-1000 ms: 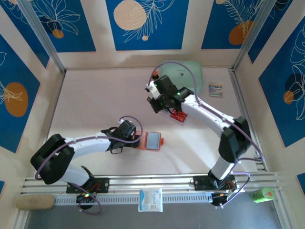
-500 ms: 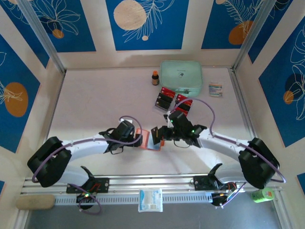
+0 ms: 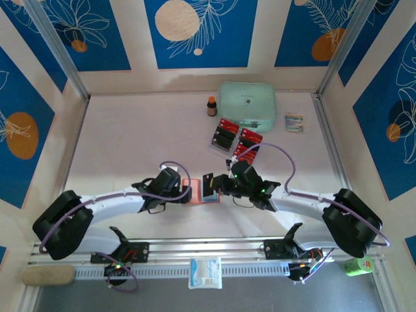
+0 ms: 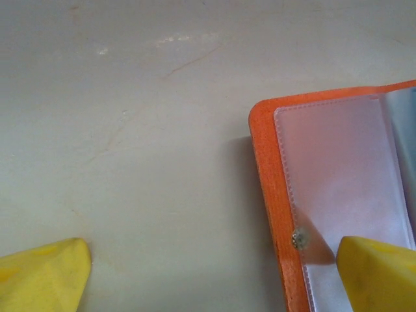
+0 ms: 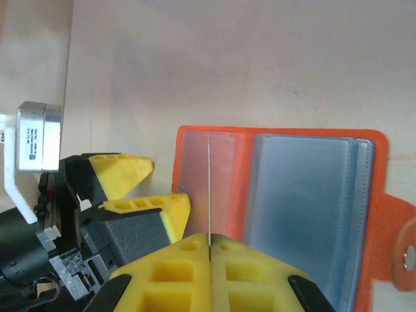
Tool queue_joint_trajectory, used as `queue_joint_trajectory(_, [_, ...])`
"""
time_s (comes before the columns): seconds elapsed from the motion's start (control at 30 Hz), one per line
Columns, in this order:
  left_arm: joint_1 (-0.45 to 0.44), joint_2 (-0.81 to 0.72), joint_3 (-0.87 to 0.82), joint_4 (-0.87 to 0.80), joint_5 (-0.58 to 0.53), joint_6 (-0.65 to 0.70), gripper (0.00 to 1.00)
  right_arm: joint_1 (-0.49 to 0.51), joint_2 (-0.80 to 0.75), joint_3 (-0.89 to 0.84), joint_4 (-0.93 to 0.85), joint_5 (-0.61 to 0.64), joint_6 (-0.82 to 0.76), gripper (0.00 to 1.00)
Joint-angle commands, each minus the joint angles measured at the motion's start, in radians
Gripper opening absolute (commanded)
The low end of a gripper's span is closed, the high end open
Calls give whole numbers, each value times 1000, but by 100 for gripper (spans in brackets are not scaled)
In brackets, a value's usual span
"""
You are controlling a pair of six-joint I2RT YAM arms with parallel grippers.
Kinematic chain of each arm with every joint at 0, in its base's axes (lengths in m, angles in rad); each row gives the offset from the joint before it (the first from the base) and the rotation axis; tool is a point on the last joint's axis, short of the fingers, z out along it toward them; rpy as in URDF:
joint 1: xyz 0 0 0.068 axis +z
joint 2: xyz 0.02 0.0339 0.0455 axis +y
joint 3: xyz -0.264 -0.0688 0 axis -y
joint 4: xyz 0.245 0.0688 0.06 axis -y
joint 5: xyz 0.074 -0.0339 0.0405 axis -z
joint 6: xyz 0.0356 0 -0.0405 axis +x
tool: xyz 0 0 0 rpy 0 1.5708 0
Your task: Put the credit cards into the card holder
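Note:
The orange card holder (image 5: 214, 146) lies open on the table, its pale grey-blue sleeves (image 5: 302, 201) showing. My right gripper (image 5: 209, 242) is shut on a thin credit card (image 5: 209, 188), seen edge-on and standing over the holder's grey-blue sleeves. My left gripper (image 4: 211, 279) is open and straddles the holder's left edge (image 4: 268, 195), with one yellow finger (image 4: 380, 273) over the clear pocket beside the snap button (image 4: 299, 238). From above, both grippers (image 3: 184, 192) (image 3: 213, 185) meet at the holder (image 3: 192, 187). More red and black credit cards (image 3: 224, 136) lie in the back.
The spare cards rest in a clear tray (image 3: 242, 148). Behind it are a mint-green zip pouch (image 3: 247, 104), a small brown bottle (image 3: 211, 105) and a small packet (image 3: 294, 122). A tissue pack (image 3: 205, 273) and a green object (image 3: 357, 265) sit past the near rail.
My right arm swung from the card tray at the back down to the open holder, bringing a card with it. The left gripper stayed open at the holder's left edge.

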Motion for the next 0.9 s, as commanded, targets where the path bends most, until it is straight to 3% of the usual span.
queue_joint_trajectory(0.0, [-10,-7,-17,-4,7,-18,97,10,25,-13,77,26,27,0])
queue_joint_trajectory(0.87, [-10,-2,-22,-2,-3,-21,95,10,175,-15,223,17,37,0])
